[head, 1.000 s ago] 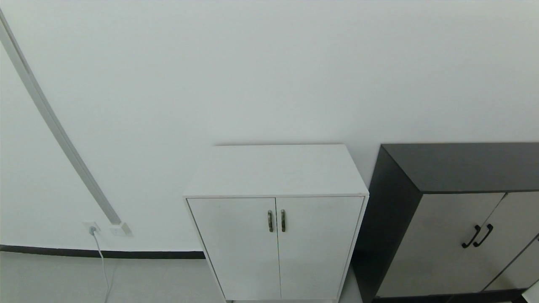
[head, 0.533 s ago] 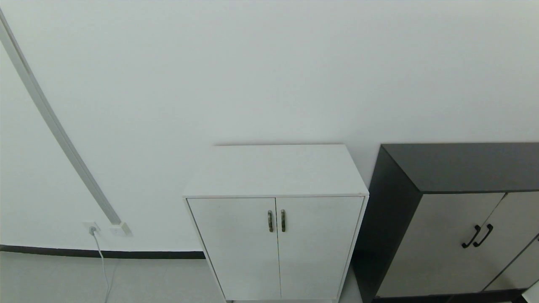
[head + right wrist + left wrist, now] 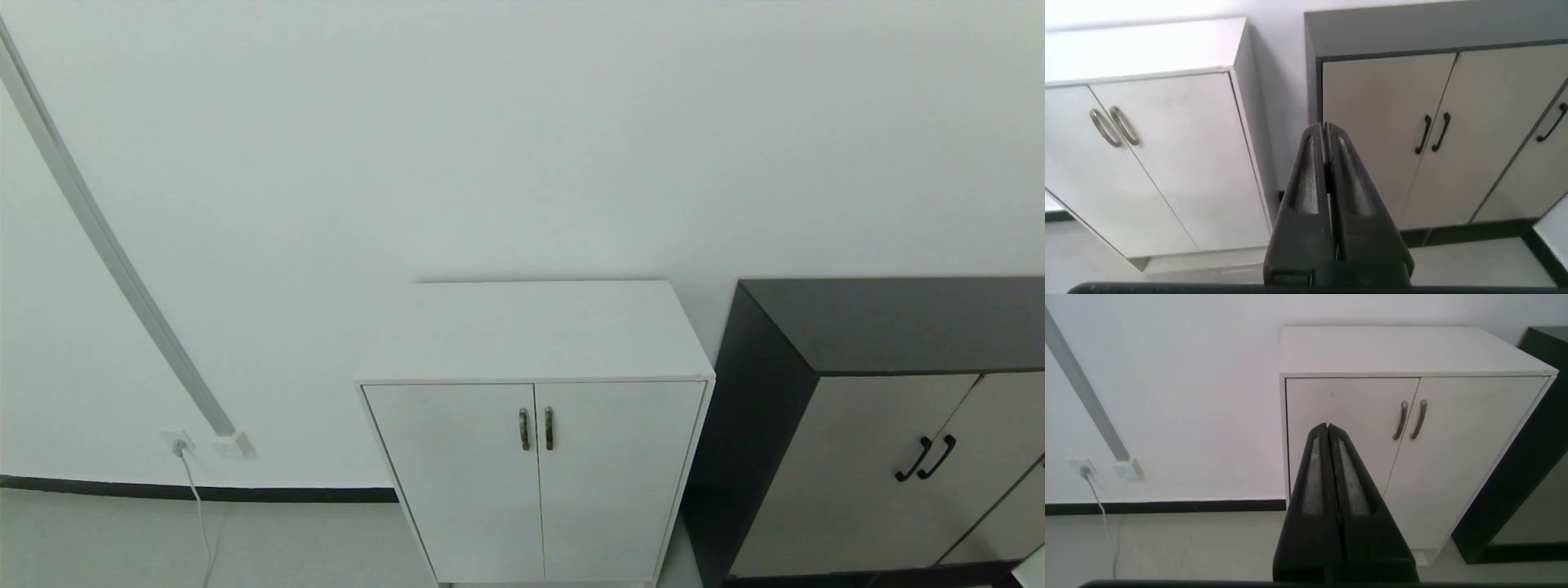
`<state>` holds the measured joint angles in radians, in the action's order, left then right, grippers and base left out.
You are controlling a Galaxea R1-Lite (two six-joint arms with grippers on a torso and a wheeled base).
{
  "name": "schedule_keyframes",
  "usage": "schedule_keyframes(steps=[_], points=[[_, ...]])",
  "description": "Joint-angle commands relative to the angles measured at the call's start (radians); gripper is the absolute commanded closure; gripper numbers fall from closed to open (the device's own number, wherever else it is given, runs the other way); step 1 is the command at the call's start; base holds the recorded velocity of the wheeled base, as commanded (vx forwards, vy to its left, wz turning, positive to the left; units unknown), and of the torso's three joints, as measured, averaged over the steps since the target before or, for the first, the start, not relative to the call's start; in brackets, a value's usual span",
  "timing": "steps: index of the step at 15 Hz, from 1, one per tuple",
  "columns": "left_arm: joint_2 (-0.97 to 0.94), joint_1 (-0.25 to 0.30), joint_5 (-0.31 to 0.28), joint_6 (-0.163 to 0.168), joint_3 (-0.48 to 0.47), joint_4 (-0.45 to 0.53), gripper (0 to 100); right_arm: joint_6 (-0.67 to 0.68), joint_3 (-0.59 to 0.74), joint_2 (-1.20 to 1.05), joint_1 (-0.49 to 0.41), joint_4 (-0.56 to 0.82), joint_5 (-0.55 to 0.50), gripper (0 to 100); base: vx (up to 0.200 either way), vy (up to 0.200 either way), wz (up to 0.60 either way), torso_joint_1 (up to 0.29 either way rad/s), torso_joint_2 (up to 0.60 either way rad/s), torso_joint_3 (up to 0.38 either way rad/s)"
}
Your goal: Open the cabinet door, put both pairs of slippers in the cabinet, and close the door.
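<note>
Hanging nearest, left gripper (image 3: 1327, 433) and right gripper (image 3: 1325, 131) are pinched narrow and empty, well short of the cabinet (image 3: 531, 331). It stands against the wall (image 3: 522, 122) — doors (image 3: 457, 482) shut, handles (image 3: 523, 429) paired at the centre seam. Opening well likely means spreading a gripper, hooking one handle, then pulling along the hinge arc. No writing is legible — here or on the dark cabinet (image 3: 857, 474) beside.

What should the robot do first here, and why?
Probably bring the left gripper toward the door handles of the white cabinet, opening it on the way. The cabinet is closed, and the gripper is shut and hangs apart from the handles, so nothing can go in yet.
</note>
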<state>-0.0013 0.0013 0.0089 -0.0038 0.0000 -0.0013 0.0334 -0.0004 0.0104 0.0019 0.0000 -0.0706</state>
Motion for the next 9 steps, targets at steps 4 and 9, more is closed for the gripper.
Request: schedule_keyframes(steps=[4, 9], points=[[0.001, 0.0, -0.001, -0.001, 0.0, 0.0, 100, 0.062, 0.0, -0.01, 0.0, -0.009, -0.047, 100, 0.0, 0.0, 0.0, 0.0, 0.0, 0.0], [0.001, 0.0, 0.0, -0.001, 0.0, 0.0, 100, 0.057, 0.0, -0.01, 0.0, -0.008, -0.046, 100, 0.0, 0.0, 0.0, 0.0, 0.0, 0.0]])
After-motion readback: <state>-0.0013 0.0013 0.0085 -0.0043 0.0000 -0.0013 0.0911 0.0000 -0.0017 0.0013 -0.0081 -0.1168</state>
